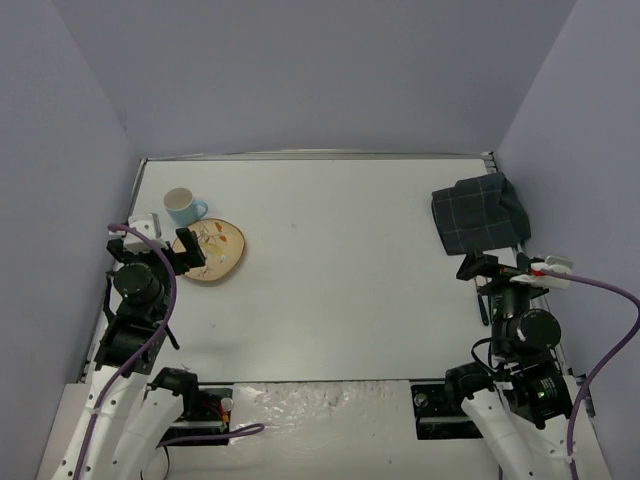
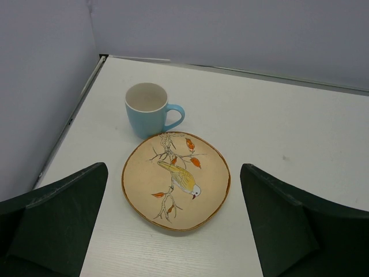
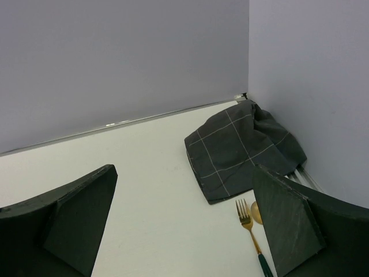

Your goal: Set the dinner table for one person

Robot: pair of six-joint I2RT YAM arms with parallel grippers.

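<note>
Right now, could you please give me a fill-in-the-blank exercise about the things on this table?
The plate shows a painted ____.
The mug next to it is ____ on the outside.
Beside the dark cloth lies a gold ____ with prongs.
Missing words: bird; blue; fork.

Boxed in on three sides by plain lavender-grey walls (image 1: pixel 320 70), bare and matte, meeting in two far corners. Floored with a wide white worktop (image 1: pixel 340 300), edged along the far side by a thin metal rim (image 1: pixel 320 155). Lit softly and evenly, with only faint shadows.
</note>
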